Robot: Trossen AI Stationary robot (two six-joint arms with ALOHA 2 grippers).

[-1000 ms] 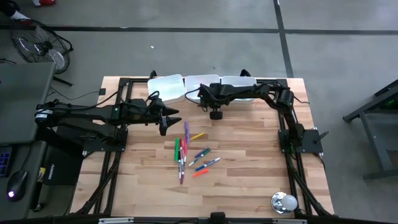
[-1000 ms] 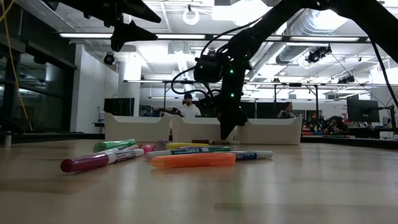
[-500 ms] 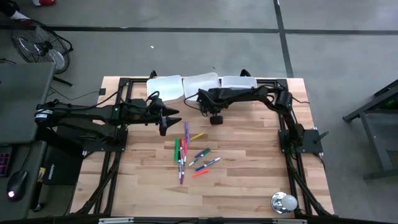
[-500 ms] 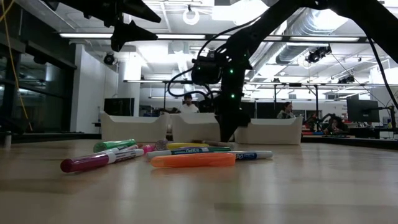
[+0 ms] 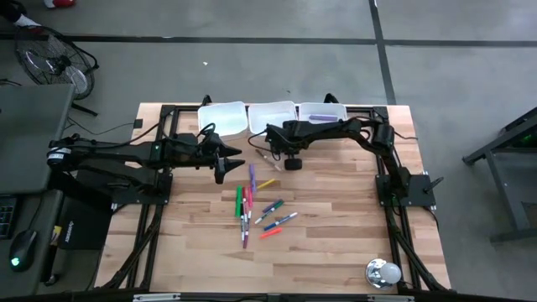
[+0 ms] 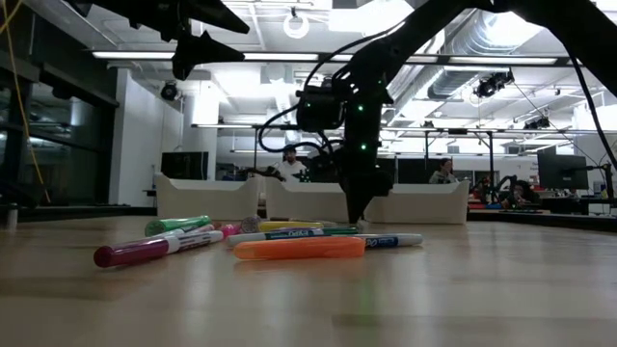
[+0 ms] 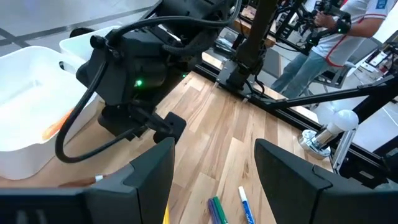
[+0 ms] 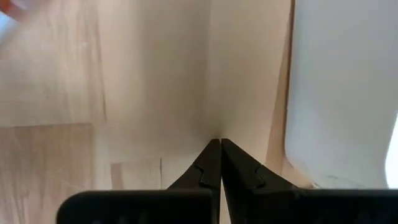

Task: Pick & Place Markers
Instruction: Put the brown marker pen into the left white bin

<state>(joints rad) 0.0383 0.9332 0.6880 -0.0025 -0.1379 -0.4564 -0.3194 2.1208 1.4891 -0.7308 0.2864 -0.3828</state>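
Two arms over surface: right gripper (image 5: 270,153), fingers together and empty, low just before trays (image 5: 271,113); left gripper (image 5: 225,159), fingers apart, hovers beside markers (image 5: 258,208) strewn mid-surface. Best next: left descends square over nearest marker, closes mid-barrel.

— Can you read any lettering here?

— Barely. In the low view, a white-barrelled marker (image 6: 301,232) in the middle of the frame has a dark printed label, and another white-barrelled marker (image 6: 390,240) just right of it has blue print, but you can't make out a word on either.

— Anything in the left wrist view?

— At the upper right a person's white sleeve (image 7: 377,6) bears a small blue and red patch; you can't read it. Nothing else carries legible text, numbers or signs.
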